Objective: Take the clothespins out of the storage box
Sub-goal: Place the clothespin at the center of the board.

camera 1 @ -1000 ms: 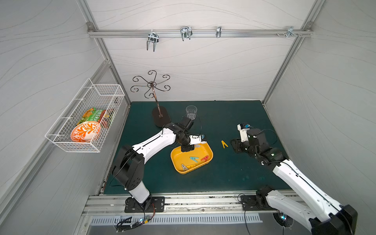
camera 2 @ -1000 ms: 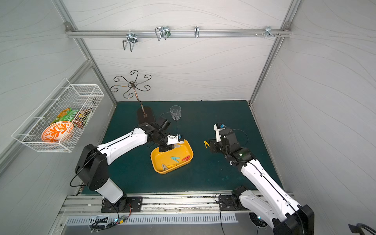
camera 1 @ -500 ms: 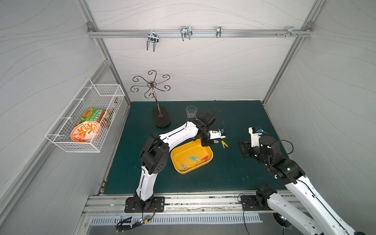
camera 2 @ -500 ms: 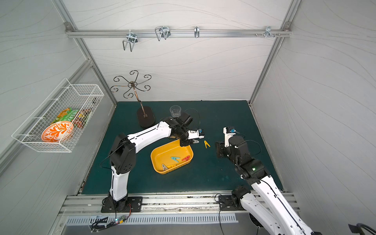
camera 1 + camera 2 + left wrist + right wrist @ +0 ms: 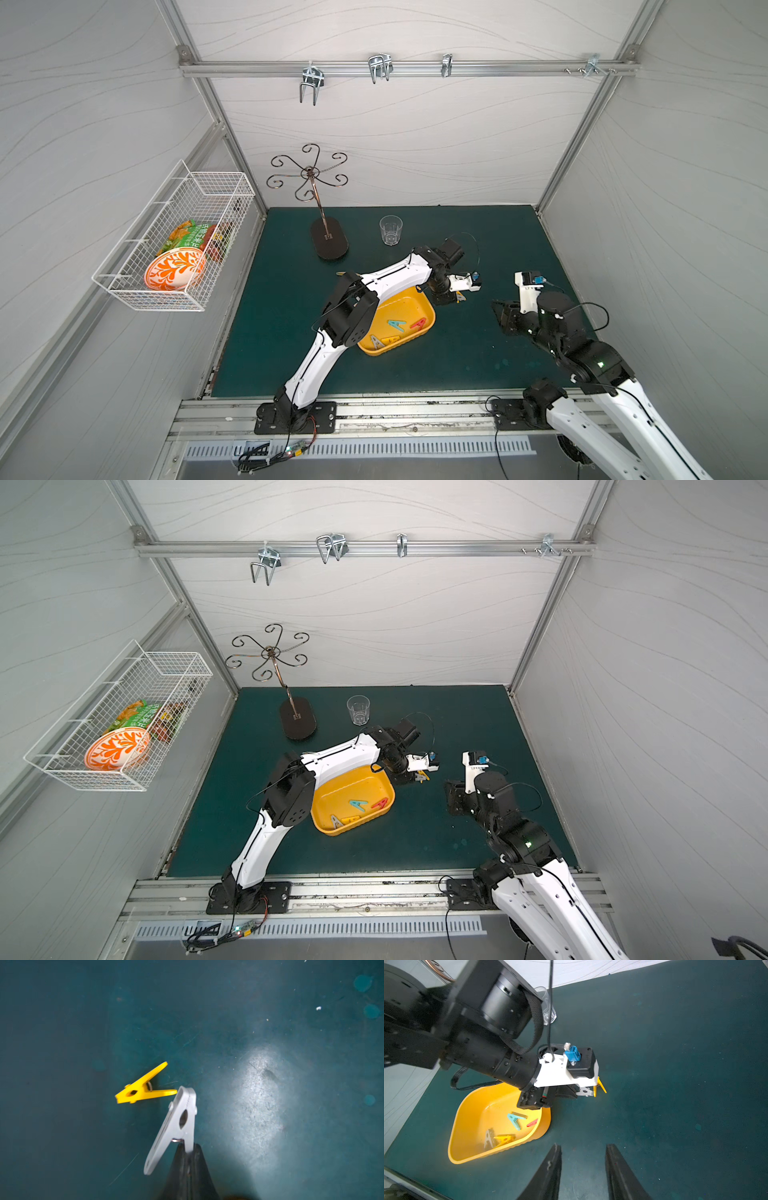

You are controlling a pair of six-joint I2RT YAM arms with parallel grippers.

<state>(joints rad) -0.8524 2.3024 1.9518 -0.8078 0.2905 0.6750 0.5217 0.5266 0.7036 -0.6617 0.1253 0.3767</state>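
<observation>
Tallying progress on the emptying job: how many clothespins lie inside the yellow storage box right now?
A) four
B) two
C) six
A: in a top view the storage box holds a light blue clothespin, a red clothespin, a grey clothespin and a yellow clothespin.

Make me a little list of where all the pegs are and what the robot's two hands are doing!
Left gripper: shut on the held grey peg, over the green mat
Right gripper: open, empty
Yellow box: four pegs inside
Inside the box: light blue peg, red peg, boxed grey peg, boxed yellow peg
Out on the mat: loose yellow peg, close beside the held one's tip
</observation>
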